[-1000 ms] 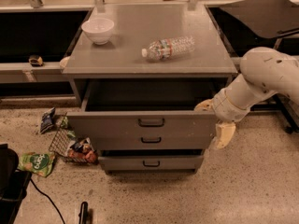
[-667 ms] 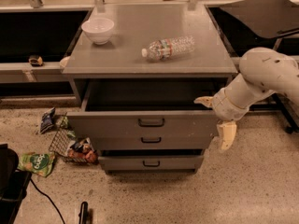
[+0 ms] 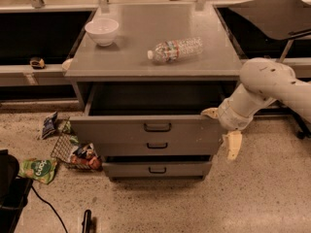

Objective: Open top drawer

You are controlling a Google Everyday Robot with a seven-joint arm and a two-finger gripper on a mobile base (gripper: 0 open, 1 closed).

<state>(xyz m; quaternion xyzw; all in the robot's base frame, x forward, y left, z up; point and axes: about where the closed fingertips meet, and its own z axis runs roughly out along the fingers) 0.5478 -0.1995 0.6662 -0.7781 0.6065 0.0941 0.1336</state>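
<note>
The top drawer (image 3: 107, 129) of the grey cabinet stands pulled out, its dark inside showing. Its black bar handle (image 3: 157, 127) sits at the middle of the front panel. My gripper (image 3: 222, 129) is at the drawer front's right end, on a white arm coming from the right. It is open and empty. One cream finger (image 3: 211, 113) lies at the top right corner of the drawer front, and the other (image 3: 233, 144) hangs just outside the right edge.
Two shorter drawers (image 3: 157, 169) sit below. On the cabinet top are a white bowl (image 3: 101, 31) and a lying water bottle (image 3: 176, 49). Snack bags and a wire basket (image 3: 73, 152) lie on the floor at left. A black chair (image 3: 277, 13) stands at right.
The gripper has shifted very slightly left and down beside the drawer's right end. The drawer stays open by the same amount.
</note>
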